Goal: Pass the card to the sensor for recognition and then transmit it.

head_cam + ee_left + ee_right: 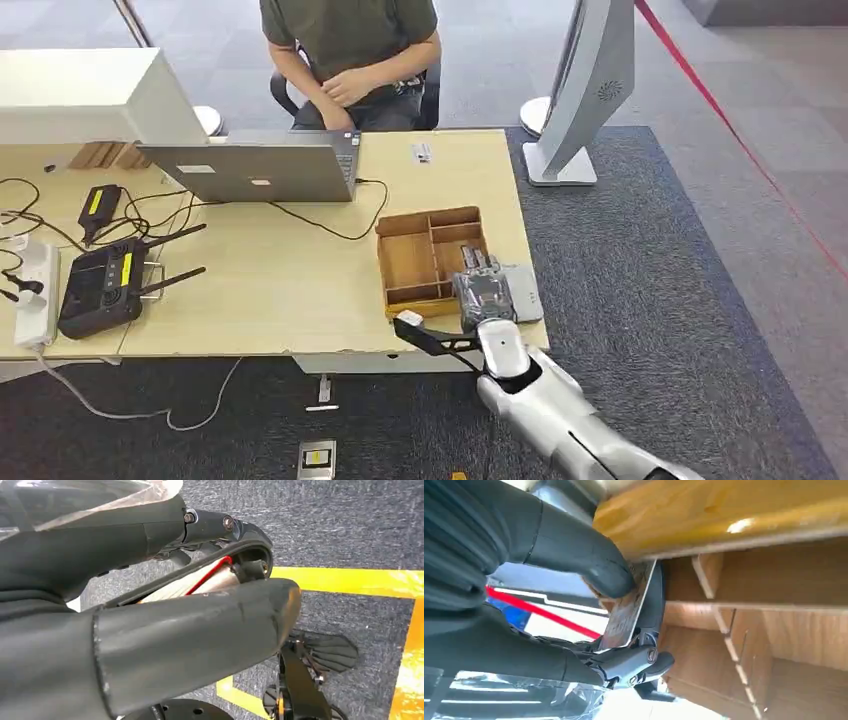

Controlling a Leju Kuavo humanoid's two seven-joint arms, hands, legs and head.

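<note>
The right hand (484, 290) is moving at the front right corner of the wooden tray (420, 262), which stands near the right edge of the tabletop (270, 290), close to its front right corner. In the right wrist view the thumb (589, 565) presses a card (626, 612) against the darker fingers (639, 660), so this hand is grasping the card, just beside the tray's wall and its thin dividers. The card has a brownish printed face, but the writing on it is too blurred to read. A grey flat device (522, 292), perhaps the sensor, lies touching the right side of the tray, partly under the hand. The left hand (150, 630) hangs over a grey carpet with yellow lines (350, 580); something flat and white with a red edge (195, 580) sits between its thumb and fingers, and I cannot tell if it is really held. Farther back on the tabletop there is a grey laptop (255, 165), and near the left edge a black controller with antennas (105, 285) and a yellow label that cannot be read. A person (350, 55) in a green shirt sits behind the far edge.
</note>
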